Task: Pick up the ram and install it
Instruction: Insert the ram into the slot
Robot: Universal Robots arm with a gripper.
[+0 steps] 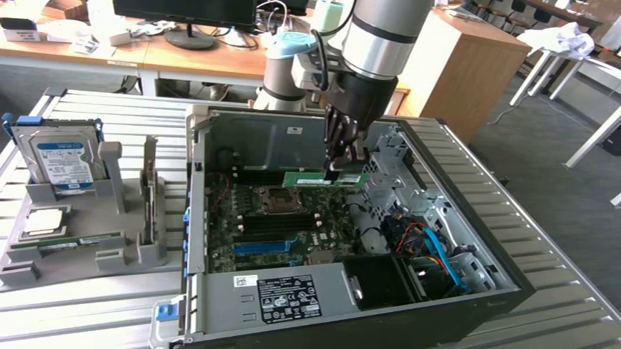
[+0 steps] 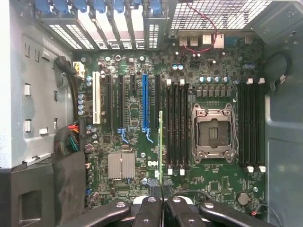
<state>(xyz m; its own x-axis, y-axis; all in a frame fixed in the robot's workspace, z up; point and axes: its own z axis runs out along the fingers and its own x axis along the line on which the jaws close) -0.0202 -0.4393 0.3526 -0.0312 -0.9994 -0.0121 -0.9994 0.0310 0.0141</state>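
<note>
My gripper [image 1: 336, 171] reaches down into the open computer case [image 1: 505, 276] and is shut on the ram [image 1: 310, 178], a long green stick held level above the motherboard [image 1: 281, 225]. In the wrist view the ram [image 2: 161, 142] appears edge-on as a thin green line running out from between the black fingers [image 2: 147, 210] of the gripper [image 2: 161, 201]. It runs parallel to the black memory slots [image 2: 175, 125] beside the empty processor socket [image 2: 213, 133], just off the outermost slot and above the board.
A grey holder [image 1: 116, 254] at the exterior view's left carries a silver hard drive [image 1: 63, 160], a small square chip [image 1: 43, 222] and another green strip [image 1: 73, 242]. More memory slots [image 2: 251, 125] flank the socket's other side. Cables and a drive cage [image 1: 437, 254] crowd the case's near corner.
</note>
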